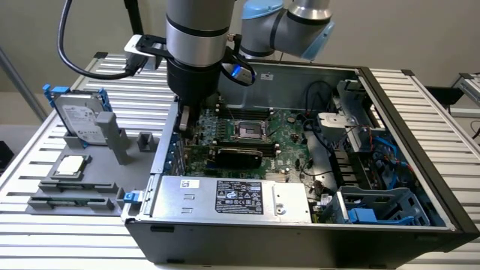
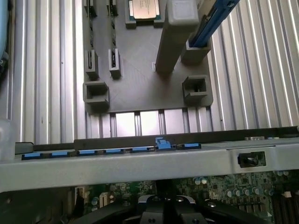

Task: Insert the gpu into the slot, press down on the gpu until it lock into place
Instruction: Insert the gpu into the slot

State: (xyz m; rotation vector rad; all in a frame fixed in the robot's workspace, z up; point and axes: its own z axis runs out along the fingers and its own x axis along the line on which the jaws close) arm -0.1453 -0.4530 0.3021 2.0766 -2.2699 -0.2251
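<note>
We see the gripper (image 1: 184, 130), claws pressed together, just beside one end of the gpu (image 1: 237, 156). Pushing off-centre there, we judge, could tilt it and leave it unlatched.

In the exterior view the robot arm covers the jaws and the part of the motherboard (image 1: 289, 126) beneath it, so what lies there cannot be told. The print on the power supply's label (image 1: 239, 197) is too small to read. In the wrist view the picture's edge cuts off the processor chip (image 2: 145, 9).
</note>
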